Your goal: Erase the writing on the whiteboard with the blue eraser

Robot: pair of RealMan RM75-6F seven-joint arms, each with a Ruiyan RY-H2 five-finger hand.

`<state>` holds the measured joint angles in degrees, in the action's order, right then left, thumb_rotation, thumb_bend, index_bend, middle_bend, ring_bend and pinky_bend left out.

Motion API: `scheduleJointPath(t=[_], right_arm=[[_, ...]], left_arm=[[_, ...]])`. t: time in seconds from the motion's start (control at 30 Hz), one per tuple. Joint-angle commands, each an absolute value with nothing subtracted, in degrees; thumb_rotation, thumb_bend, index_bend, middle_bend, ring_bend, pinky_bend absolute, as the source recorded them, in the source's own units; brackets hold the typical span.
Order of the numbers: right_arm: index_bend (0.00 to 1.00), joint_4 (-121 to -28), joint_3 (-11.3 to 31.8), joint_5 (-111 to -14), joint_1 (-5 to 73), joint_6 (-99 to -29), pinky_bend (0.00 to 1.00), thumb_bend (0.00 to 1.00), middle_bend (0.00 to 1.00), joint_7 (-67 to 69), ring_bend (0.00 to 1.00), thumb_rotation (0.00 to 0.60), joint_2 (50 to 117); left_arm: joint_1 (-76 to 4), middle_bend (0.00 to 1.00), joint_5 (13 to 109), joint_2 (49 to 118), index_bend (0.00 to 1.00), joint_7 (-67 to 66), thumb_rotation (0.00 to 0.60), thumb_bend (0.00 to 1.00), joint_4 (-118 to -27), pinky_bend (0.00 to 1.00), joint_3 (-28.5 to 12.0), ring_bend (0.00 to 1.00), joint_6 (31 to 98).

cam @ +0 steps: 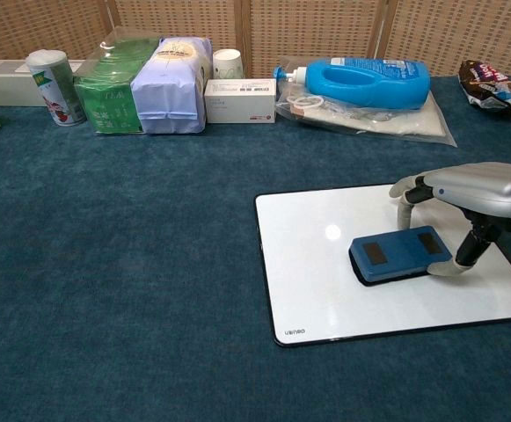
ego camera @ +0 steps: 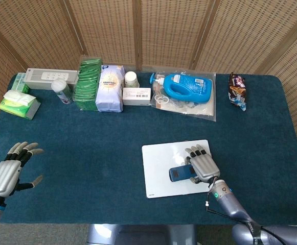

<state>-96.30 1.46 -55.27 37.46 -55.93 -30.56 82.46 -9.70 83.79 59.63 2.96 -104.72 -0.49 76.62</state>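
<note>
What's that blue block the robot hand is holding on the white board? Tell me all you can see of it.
The blue eraser is a flat, rounded-corner rectangular block, seemingly plastic, with two dark rectangular patches on its top and a darker layer underneath. It lies flat on the whiteboard, in its right half, long side running roughly left to right. The right robot hand grips its right end, fingers on the far and near edges. No writing shows on the board around it.

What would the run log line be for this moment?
right hand: holds blue eraser flat on whiteboard | left hand: open, over table | writing: none visible
</note>
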Motion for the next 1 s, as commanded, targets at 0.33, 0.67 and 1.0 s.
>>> scheduleJointPath(t=[0.33,0.67,1.0], right_arm=[[0.61,-92.8,4.5,-54.5,40.3,-52.8,0.00,0.24,0.12,-28.9,0.00,0.600,84.0],[0.62,-93.5,3.4,-53.5,40.1,-53.2,0.00,0.24,0.12,-29.2,0.00,0.600,83.2],[0.61,-100.1,-0.4,-54.7,37.1,-57.6,0.00,0.24,0.12,-31.7,0.00,0.600,80.4]], left_arm=[[-9.3,0.15,83.9,59.4,0.22,2.8,0.600,0.32,-105.1,0.00,-0.4,0.02,77.2],[-9.4,0.15,84.0,59.4,0.22,3.1,0.600,0.32,-104.9,0.00,-0.5,0.02,77.0],[-10.0,0.15,84.7,59.9,0.22,3.4,0.600,0.32,-104.5,0.00,-0.6,0.03,76.4]])
